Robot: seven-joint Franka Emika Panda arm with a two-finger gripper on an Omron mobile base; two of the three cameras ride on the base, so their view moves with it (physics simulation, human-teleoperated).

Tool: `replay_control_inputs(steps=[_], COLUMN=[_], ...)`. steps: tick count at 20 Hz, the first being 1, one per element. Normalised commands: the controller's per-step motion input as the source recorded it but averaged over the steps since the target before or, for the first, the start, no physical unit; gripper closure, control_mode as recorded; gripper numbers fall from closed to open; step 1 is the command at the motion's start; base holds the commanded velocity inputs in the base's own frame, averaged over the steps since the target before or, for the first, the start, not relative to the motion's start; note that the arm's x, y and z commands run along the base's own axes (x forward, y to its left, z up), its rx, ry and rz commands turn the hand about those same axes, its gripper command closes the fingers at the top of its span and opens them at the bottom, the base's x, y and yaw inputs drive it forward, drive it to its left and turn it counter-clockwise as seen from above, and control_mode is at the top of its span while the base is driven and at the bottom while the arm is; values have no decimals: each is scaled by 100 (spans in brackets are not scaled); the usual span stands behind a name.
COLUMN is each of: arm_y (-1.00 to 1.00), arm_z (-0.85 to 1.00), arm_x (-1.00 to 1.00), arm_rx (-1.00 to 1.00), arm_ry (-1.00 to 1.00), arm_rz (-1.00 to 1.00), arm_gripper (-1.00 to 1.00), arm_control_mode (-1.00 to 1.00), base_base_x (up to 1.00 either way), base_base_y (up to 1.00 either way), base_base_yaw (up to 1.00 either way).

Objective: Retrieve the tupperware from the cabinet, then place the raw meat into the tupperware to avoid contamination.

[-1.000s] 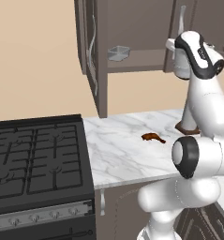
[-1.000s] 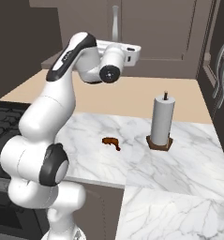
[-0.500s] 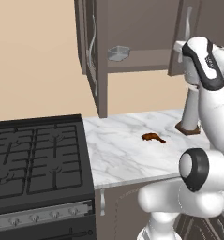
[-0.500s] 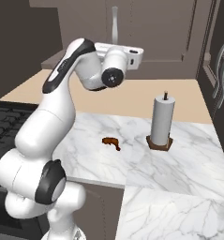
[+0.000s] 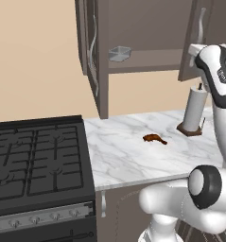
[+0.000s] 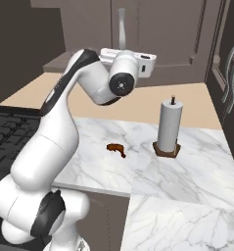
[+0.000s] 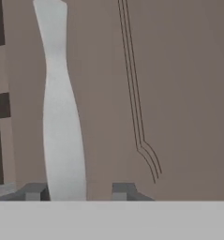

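Note:
The tupperware [image 5: 119, 53], a small translucent pale container, sits on the inner shelf of the dark wall cabinet [image 5: 147, 23], whose left door [image 5: 90, 47] hangs open. My gripper [image 7: 78, 191] is open at the right door [image 5: 203, 42]. The door's curved silver handle [image 7: 62, 117] stands between my fingertips [image 7: 36, 191], closer to the left one, and that one touches it, pulling the door open. In the base views my hand [image 6: 138, 61] is raised against that door. The raw meat [image 5: 154, 138], a small reddish-brown drumstick, lies on the marble counter [image 5: 124, 156], also seen as the raw meat [image 6: 116, 149].
A tall white paper towel roll [image 5: 195, 111] stands on a brown base right of the meat, also seen as the roll [image 6: 168, 126]. A black gas stove [image 5: 36, 165] adjoins the counter's left end. More dark cabinet doors with silver handles [image 6: 231, 59] stand at the right.
My hand has shifted slightly right and back toward me with the right cabinet door, which has swung further open, and the elbow has swung. The meat, tupperware and roll have not moved.

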Motion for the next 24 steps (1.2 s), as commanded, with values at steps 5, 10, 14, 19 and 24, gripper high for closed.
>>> replay_control_inputs(steps=[5,10,14,19,24], arm_y=[-76,-78,-80,-80,-24], arm_z=[0,0,-2,-8,-12], arm_x=[-63,-59,-57,-54,-13], arm_rx=[0,0,0,0,-2], arm_ry=[5,5,5,4,2], arm_rz=[0,1,1,1,0], arm_gripper=[100,100,100,100,-100], arm_control_mode=[-100,-100,-100,-100,-100], base_base_x=[0,0,0,0,0], base_base_y=[0,0,0,0,0], base_base_yaw=[0,0,0,0,0])
